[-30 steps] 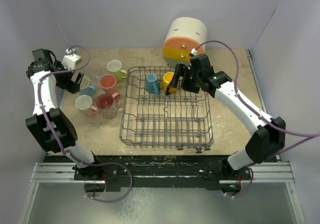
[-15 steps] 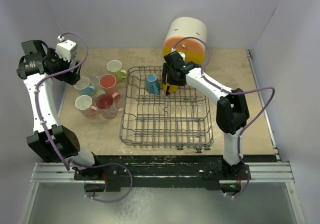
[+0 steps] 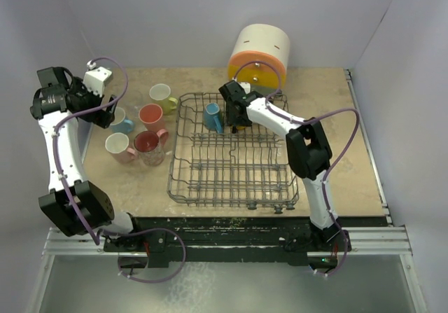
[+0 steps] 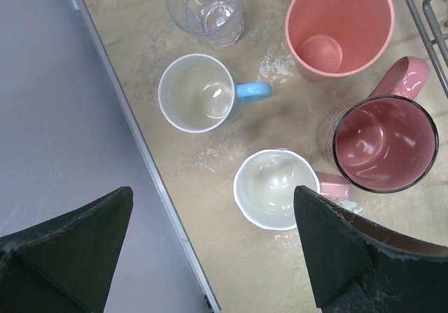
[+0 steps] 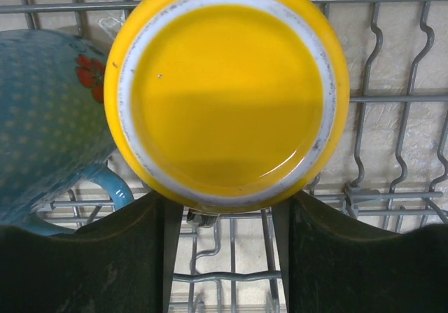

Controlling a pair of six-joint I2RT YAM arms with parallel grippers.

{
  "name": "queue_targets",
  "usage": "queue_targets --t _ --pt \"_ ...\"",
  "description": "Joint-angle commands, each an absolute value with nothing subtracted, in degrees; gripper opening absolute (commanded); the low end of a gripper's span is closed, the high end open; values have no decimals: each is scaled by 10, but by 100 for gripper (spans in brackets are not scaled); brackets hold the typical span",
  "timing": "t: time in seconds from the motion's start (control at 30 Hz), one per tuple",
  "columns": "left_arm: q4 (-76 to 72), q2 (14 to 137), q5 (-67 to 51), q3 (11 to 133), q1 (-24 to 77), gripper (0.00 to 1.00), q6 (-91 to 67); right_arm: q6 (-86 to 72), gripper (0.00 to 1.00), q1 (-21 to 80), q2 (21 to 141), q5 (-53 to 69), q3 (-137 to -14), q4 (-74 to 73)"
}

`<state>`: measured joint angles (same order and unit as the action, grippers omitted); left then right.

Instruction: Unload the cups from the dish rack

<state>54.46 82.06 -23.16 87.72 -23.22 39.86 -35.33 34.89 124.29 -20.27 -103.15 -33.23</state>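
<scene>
Filling the centre of the top view, the dish rack (image 3: 231, 152) is standing before a cream-orange cylinder (image 3: 259, 54). Inside it, a yellow cup (image 5: 227, 92), base up, is lying just ahead of the right gripper (image 3: 236, 111), whose fingers are closing on it. A blue cup (image 5: 49, 110) is crowding its left. The left gripper (image 4: 210, 243), released, is hanging over cups (image 4: 273, 187) and a clear glass (image 4: 206, 8) on the table (image 4: 231, 271). The yellow cup's handle is hidden.

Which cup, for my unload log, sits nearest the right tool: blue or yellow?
The yellow cup, base up, directly before the right tool; the blue flowered cup sits off to the side in the dish rack.
</scene>
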Motion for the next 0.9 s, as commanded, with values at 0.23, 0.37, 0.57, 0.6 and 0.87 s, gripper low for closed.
queue_targets --t 0.23,0.37,0.57,0.6,0.87 --pt "545 836 -337 905 -227 99 381 -347 25 350 1216 -244 -1036 -323" --pt "549 832 -343 909 -181 99 383 -336 7 350 1182 -237 -1037 -322" --pt "591 824 -381 940 -108 99 400 -315 0 350 1130 -236 -1043 -322" --pt "591 821 -396 942 -107 99 402 -313 0 350 1121 -236 -1045 -324" --pt "598 771 -492 904 -99 99 465 -311 0 350 1041 -143 -1072 -343"
